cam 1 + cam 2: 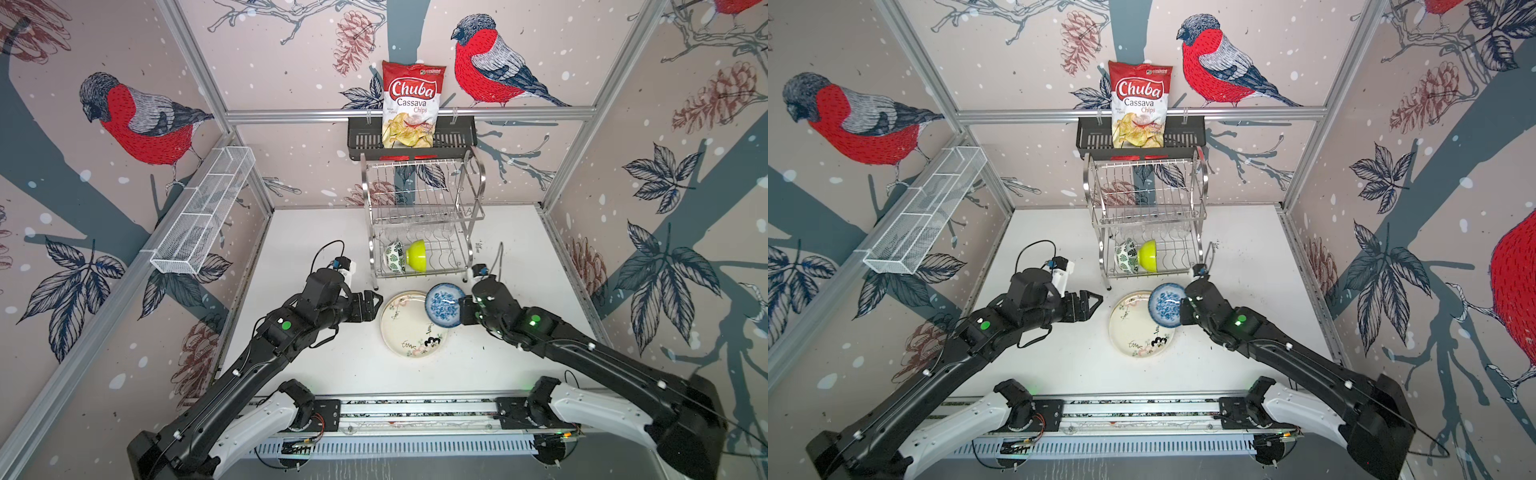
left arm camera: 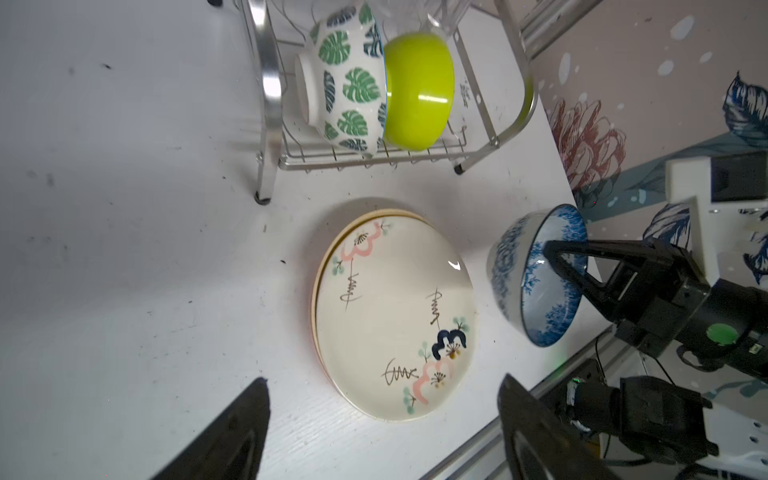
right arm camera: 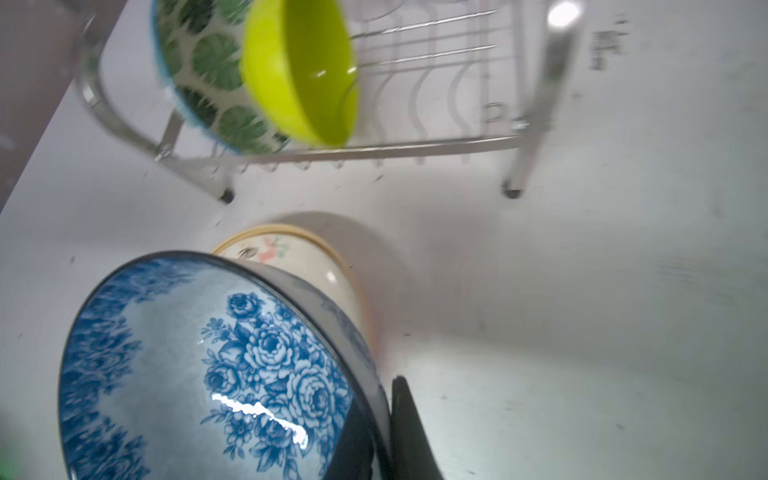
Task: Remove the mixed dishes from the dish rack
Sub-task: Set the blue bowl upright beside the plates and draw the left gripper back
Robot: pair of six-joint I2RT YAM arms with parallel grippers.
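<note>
- The left gripper [image 1: 375,306] is in front of the dish rack [image 2: 271,104], out past the rack's left leg. Its two fingers are spread wide and it has hold of nothing.
- The cream floral plate [image 1: 411,328] lies flat on the white table [image 1: 311,232], just in front of the rack. It is on top of a pile. The rim of a pale yellow plate [image 2: 399,212] peeks out from under it.
- The right gripper [image 1: 461,309] is in front of the rack's right leg. It is pinched tight on the rim of the blue-patterned bowl [image 1: 444,305], with one finger inside the bowl.
- The blue bowl is tipped on its side, over the right edge of the plate pile. I cannot tell if it touches the plates.
- On the rack's bottom shelf, at the left end, the green-leaf bowl [image 1: 395,257] stands on its edge. The lime green bowl [image 1: 416,255] is pressed up against it.
- Clear glasses [image 1: 419,226] sit on the rack's top shelf. They are hard to see, so I cannot count them.
- Above and behind the rack hangs a black basket [image 1: 365,141] with a red-and-white chips bag [image 1: 411,104] in it.
- Far off to the rack's left, a long white mesh tray [image 1: 203,212] hangs on the wall.
</note>
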